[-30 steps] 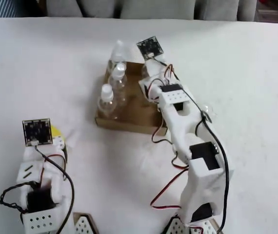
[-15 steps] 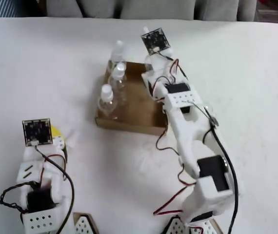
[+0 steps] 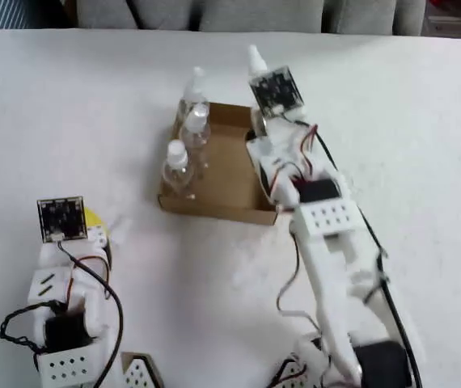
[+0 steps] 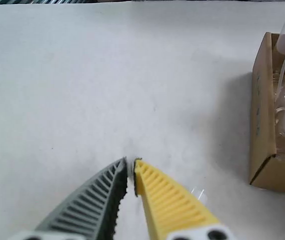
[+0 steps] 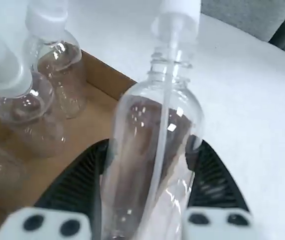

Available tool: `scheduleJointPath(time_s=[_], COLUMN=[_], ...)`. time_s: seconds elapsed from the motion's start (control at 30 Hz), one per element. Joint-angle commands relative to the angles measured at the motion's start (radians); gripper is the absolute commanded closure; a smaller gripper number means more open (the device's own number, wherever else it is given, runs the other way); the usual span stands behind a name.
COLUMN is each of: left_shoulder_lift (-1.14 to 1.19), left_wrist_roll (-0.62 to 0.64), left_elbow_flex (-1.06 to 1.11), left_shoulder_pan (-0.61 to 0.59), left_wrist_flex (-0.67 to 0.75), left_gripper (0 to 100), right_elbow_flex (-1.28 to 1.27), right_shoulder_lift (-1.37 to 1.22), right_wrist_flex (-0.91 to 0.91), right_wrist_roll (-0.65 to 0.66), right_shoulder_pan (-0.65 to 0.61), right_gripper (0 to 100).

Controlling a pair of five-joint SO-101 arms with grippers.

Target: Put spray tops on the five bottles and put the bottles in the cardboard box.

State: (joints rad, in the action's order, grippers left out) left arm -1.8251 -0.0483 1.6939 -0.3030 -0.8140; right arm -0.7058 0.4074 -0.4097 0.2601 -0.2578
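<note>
Here, right jaws gripping a bottle by the cardboard box, left jaws closed.

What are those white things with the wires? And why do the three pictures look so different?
They are two small robot arms sitting at a white table. Each arm ends in a gripper, which works like a pinching hand. One picture comes from a camera up high that looks down at both arms. The other two come from little cameras on the arms' wrists, so you look along the fingers. On the table is a cardboard box with three bottles standing in it. The right gripper pinches a fourth clear bottle, with its spray top on, up by the box. The left gripper is shut, holds nothing, and sits off to the side of the box.
</note>
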Motion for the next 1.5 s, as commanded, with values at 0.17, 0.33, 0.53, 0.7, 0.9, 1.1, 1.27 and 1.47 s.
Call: scheduleJointPath(time_s=[0.17, 0.33, 0.53, 0.7, 0.9, 1.1, 1.27, 1.47], left_shoulder_lift=[-0.002, -0.004, -0.002, 0.004, 0.271, 0.667, 0.885, 1.141], left_wrist_roll=[-0.006, -0.003, -0.006, -0.009, -0.002, 0.0, 0.117, 0.245], left_elbow_flex=[-0.002, -0.006, -0.127, -0.311, -0.697, -1.082, -1.289, -1.402], left_shoulder_pan=[0.012, 0.01, 0.012, 0.048, 0.171, 0.381, 0.475, 0.521], left_wrist_flex=[0.002, 0.032, -0.061, -0.176, -0.376, -0.485, -0.445, -0.345], left_gripper=[96, 96, 96, 96, 96, 96, 96, 96], right_elbow_flex=[-0.293, -0.417, -0.453, -0.525, -0.617, -0.667, -0.724, -0.735], right_shoulder_lift=[0.467, 0.714, 0.978, 1.191, 1.379, 1.391, 1.391, 1.391], right_wrist_flex=[0.004, -0.09, -0.318, -0.366, -0.369, -0.303, -0.213, -0.203], right_wrist_roll=[-0.009, -0.009, -0.091, -0.106, -0.107, -0.1, -0.1, -0.107], right_shoulder_pan=[0.004, -0.019, -0.114, -0.128, -0.16, -0.202, -0.203, -0.205], right_gripper=[93.7, 93.7, 93.7, 93.7, 93.7, 93.3, 93.3, 93.7])
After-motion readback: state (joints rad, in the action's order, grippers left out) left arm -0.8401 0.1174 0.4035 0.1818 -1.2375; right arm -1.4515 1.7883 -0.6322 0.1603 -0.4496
